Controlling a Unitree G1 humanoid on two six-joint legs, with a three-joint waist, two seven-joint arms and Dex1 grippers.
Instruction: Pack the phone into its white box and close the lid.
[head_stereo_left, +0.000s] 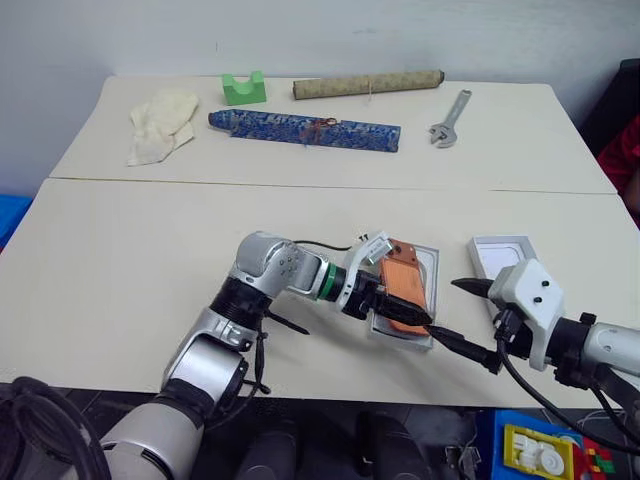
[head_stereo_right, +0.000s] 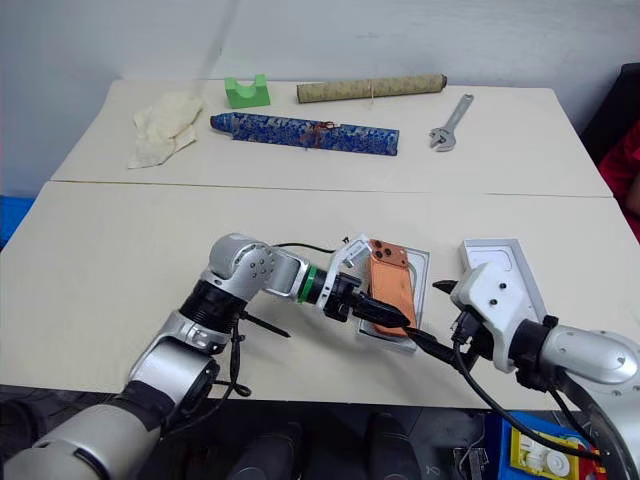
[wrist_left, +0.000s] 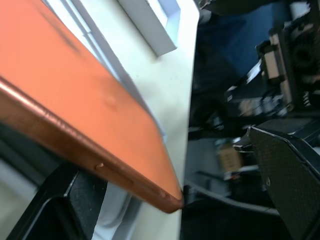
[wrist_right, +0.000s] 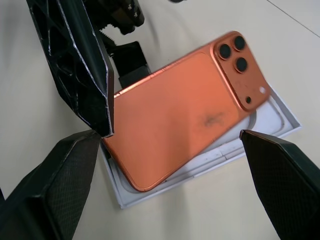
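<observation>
Phone (wrist_right: 177, 112) lies back-up, askew over the white box (wrist_right: 280, 117) on the tabletop (head_stereo_left: 120, 280), not yet seated flat; left tool (head_stereo_left: 392, 312) spread beside it, right tool (head_stereo_left: 468, 320) wide and empty; lid (head_stereo_left: 497, 258) waits nearby, unfitted.

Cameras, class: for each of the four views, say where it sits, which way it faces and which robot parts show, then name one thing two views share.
Left eye: on the head, looking forward and down over the pale table; both arms show.
Right eye: beside it, same scene.
Left wrist: along the left pincer, close on the flat copper-orange phone.
Right wrist: along the open right pincer, toward the phone tilted over the shallow white box.
Shared: both wrist views show the phone.
</observation>
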